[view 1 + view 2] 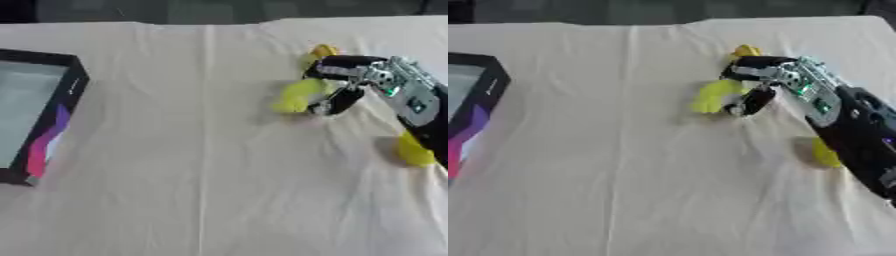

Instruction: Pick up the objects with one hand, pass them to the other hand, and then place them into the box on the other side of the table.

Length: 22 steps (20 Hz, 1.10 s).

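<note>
right hand (350, 82): comes in from the right edge, black with a silver and green-lit back, fingers and thumb curled round a yellow-green object at the right-centre of the desk
yellow-green object (298, 95): elongated, pale yellow-green, tilted, its lower end sticking out to the left below the fingers; whether it rests on the cloth or is lifted cannot be told
orange-yellow object (323, 50): small and rounded, just behind the right hand's fingers, partly hidden by them
yellow object (413, 150): lies on the cloth near the right edge, beside and partly under the right forearm, apart from the held one
box (70, 85): black-walled and open, at the left edge of the desk, pale inside, with a purple and pink pattern on its near side wall; well apart from the hand and the objects
desk (201, 165): covered by a cream cloth with a long crease running from the far edge toward the near one
left hand: shows in neither view
</note>
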Available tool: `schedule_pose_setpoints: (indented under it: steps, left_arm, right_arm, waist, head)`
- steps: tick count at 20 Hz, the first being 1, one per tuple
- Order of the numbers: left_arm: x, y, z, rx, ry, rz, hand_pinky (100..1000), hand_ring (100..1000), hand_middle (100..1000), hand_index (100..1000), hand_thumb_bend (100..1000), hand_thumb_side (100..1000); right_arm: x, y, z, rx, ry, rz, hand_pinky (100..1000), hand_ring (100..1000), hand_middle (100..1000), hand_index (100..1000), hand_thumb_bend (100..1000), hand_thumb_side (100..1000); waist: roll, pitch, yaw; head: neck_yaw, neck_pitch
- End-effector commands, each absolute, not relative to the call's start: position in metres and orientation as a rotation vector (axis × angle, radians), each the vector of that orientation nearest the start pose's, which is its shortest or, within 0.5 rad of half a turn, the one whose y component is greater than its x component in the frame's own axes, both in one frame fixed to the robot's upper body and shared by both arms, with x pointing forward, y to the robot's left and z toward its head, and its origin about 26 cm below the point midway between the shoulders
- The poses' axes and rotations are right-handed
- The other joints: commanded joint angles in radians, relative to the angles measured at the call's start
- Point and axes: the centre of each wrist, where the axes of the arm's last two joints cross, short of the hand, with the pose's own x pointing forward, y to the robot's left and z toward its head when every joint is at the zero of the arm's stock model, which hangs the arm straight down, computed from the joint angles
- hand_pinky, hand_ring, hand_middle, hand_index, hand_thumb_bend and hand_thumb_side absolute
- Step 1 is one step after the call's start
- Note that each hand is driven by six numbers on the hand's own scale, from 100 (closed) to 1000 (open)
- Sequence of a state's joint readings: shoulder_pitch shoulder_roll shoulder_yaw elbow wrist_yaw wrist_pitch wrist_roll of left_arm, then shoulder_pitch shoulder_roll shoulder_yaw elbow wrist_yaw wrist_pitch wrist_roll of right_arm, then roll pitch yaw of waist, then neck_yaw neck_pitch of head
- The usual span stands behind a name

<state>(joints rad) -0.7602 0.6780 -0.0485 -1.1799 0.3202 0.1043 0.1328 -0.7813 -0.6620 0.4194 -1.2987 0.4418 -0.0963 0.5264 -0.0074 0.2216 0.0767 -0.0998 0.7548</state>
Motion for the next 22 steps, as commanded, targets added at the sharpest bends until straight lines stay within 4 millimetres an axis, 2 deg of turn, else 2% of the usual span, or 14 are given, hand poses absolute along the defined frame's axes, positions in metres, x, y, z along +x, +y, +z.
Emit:
schedule_pose_setpoints:
  steps: [1,3,5,10,15,19,22]
  left_arm:
    - [0.418,0.380,0.254,0.441,-1.898,-0.171,881,781,779,827,769,591]
    - [0.413,0.378,0.257,0.466,-1.909,-0.218,863,765,760,821,780,571]
    - [0.409,0.370,0.264,0.483,-1.932,-0.308,853,756,742,819,768,538]
    - [0.398,0.329,0.284,0.479,-2.022,-0.635,830,743,706,817,811,449]
    - [0.383,0.289,0.293,0.480,-2.009,-0.957,828,767,739,814,791,465]
    - [0.367,0.250,0.291,0.459,-1.951,-1.176,830,788,767,822,772,501]
    - [0.357,0.224,0.286,0.438,-1.909,-1.303,829,799,785,830,763,479]
  right_arm:
    - [0.414,-0.280,0.232,-0.588,-1.538,1.556,813,664,439,535,100,100]
    - [0.408,-0.273,0.238,-0.568,-1.618,1.484,811,647,434,532,100,100]
    - [0.403,-0.263,0.235,-0.527,-1.682,1.411,807,627,429,529,100,100]
    - [0.397,-0.233,0.221,-0.383,-1.796,1.203,796,603,428,534,100,100]
    - [0.392,-0.192,0.202,-0.285,-1.823,1.071,800,601,427,534,100,100]
    - [0.385,-0.151,0.180,-0.247,-1.810,1.039,803,599,427,535,100,100]
    - [0.381,-0.125,0.167,-0.225,-1.819,1.023,797,593,426,534,100,100]
  waist:
    - [0.005,-0.027,-0.007]
    - [0.002,-0.035,-0.013]
    - [0.001,-0.043,-0.016]
    - [0.010,-0.054,-0.011]
    - [0.014,-0.062,-0.014]
    - [0.009,-0.073,-0.019]
    - [0.006,-0.079,-0.017]
  head:
    - [0.011,0.012]
    - [0.017,0.014]
    - [0.015,0.015]
    - [-0.002,0.015]
    - [-0.011,0.015]
    - [-0.001,0.015]
    - [0.014,0.015]
